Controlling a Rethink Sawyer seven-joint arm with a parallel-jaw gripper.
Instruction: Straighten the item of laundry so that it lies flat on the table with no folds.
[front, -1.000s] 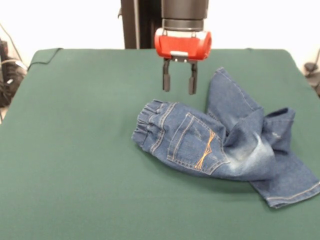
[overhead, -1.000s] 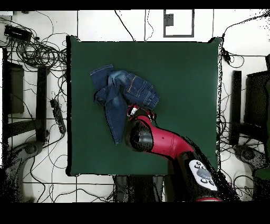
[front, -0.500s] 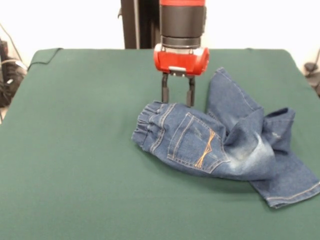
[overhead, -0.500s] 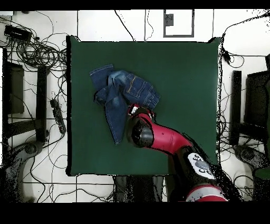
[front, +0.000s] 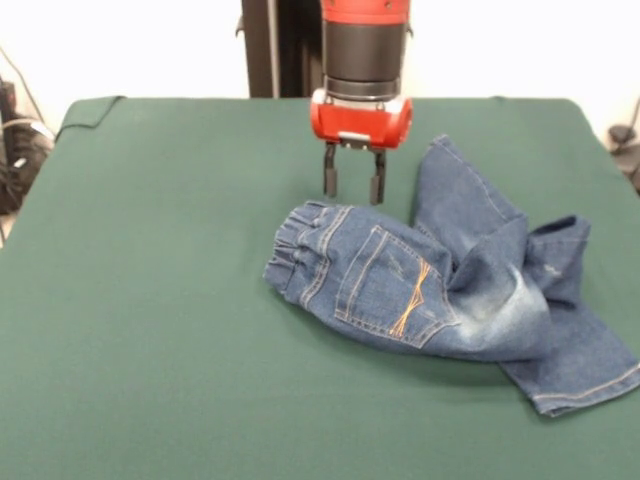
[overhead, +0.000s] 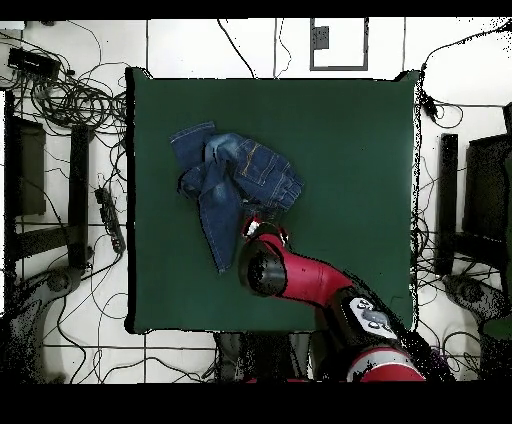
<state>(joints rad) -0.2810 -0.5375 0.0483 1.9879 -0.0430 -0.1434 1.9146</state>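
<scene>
1. The table (front: 150, 300), a broad spread of green cloth, has plenty of bare room around the garment, so there is space to draw the legs out flat.
2. The jeans (front: 400, 285) lie right of centre in the front view, towards 3 o'clock. The seat is uppermost with its stitched pocket showing. One leg runs up towards 1 o'clock and the other is folded under and across towards 4 o'clock. They are bunched where the legs cross, so the task is far from done.
3. The gripper (front: 350, 186) hangs straight down at 12 o'clock of the waistband (front: 292, 250), just beyond it. Its fingers are fully open and hold nothing. It is likely placed there to take the waistband edge.
</scene>
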